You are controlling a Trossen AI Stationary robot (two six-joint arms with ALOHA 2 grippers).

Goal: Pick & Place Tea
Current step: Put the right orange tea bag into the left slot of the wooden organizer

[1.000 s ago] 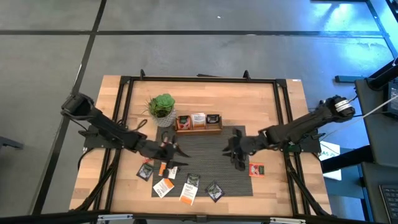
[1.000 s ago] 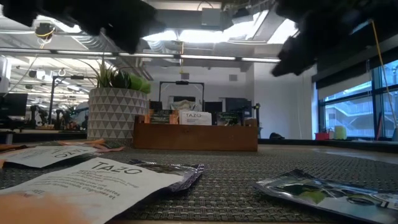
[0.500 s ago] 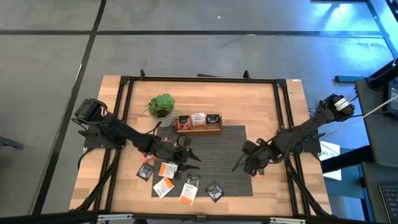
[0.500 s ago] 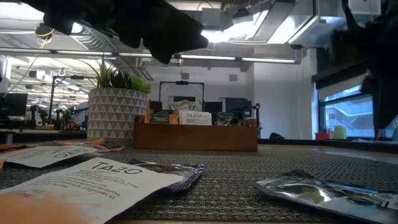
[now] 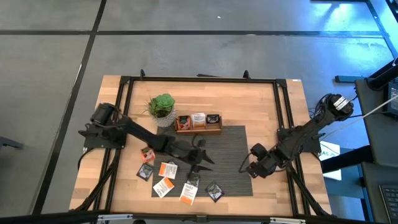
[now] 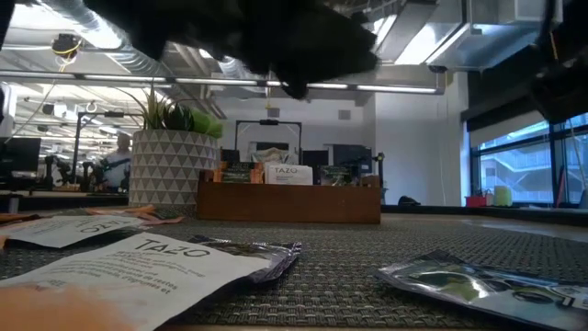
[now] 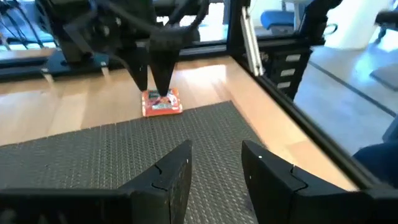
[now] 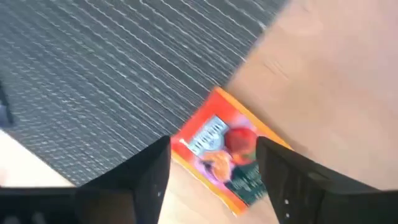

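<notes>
Table: light wood, with a dark woven mat laid on its near half.

Right gripper: low over the mat's right edge. From above, its body hides what lies beneath. The right wrist view shows an orange-red sachet flat on bare wood, one corner at the mat's edge, lying between the two spread fingers and just beyond their tips. Nothing is pinched. The left wrist view shows the same sachet from across the mat, with the right gripper's tips pointing down right over it.

Left gripper: over the middle of the mat. Fingers spread, empty, with only mat between them in its own wrist view.

Loose sachets, seen whole only from above: a cluster at the mat's front left, including an orange one, white ones and dark ones, one partly under the left gripper.

Wooden tray: at the mat's back edge, holding upright sachets. The low view shows a white sachet standing in its middle section.

Potted plant: just left of the tray.

Low view foreground: a white sachet and a dark one flat on the mat.
</notes>
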